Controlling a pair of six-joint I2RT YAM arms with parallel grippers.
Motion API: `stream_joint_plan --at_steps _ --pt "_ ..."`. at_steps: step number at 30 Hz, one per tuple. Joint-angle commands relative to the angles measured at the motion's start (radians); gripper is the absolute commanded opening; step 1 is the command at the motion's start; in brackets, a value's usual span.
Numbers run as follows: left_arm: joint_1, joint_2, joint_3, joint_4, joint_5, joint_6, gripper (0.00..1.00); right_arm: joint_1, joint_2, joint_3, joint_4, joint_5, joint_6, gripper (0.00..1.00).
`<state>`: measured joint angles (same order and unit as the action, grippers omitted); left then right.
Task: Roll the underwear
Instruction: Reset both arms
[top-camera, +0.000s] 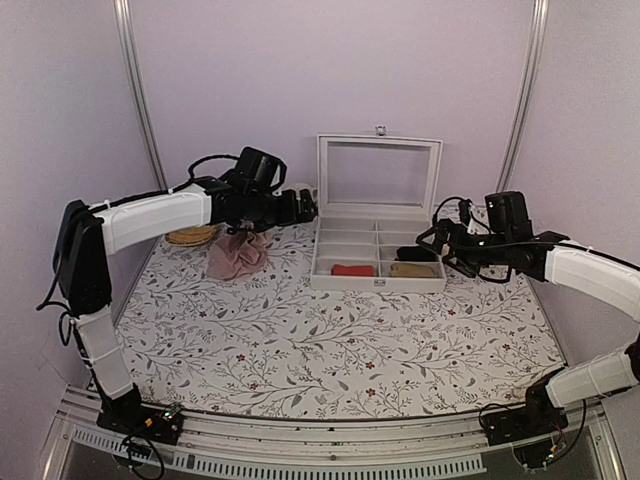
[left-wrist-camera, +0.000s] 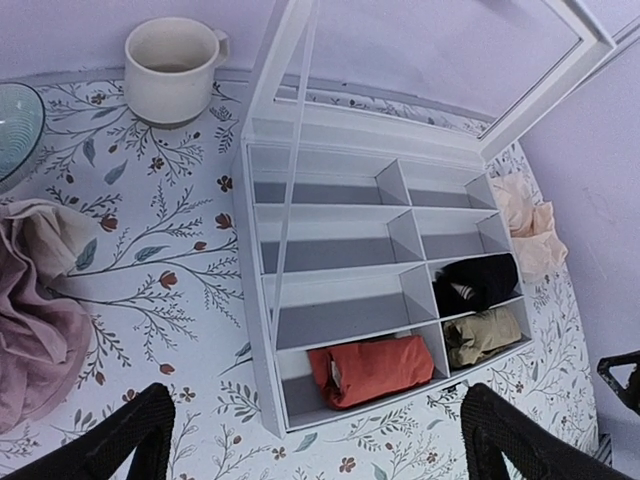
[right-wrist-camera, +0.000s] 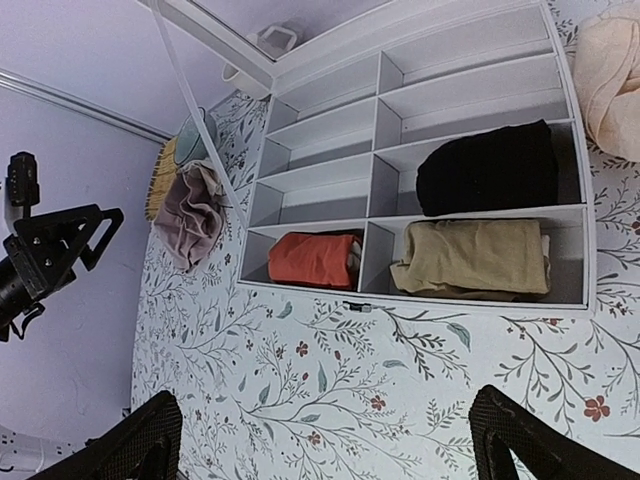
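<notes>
A floral-print tabletop (top-camera: 300, 350) sits between lilac walls. Toward the far left corner, the left claw (top-camera: 302, 207) hangs near a dusty-pink cloth (top-camera: 237, 256), fingers spread wide and empty. By the far edge, an open white box (top-camera: 378, 283) holds the underwear (left-wrist-camera: 372, 368), rolled, in its near-left compartment. Near the right edge, the right claw (top-camera: 440, 245) gapes empty too.

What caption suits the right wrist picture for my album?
Rolled underwear in the near-left compartment of the box, olive roll beside it, black roll behind that; right tool open.
</notes>
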<state>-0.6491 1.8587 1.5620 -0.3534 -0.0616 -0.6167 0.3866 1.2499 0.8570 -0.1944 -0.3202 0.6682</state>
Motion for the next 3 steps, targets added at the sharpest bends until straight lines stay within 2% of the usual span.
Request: stream_joint_plan --at_steps 1,3 --pt "0.01 -0.019 -0.002 0.028 0.009 0.019 1.0 -0.002 -0.048 0.013 -0.014 0.041 -0.006 1.0" --pt "0.011 -0.019 -0.002 0.03 0.015 0.017 1.0 -0.001 -0.046 0.016 -0.011 0.031 -0.014 1.0"
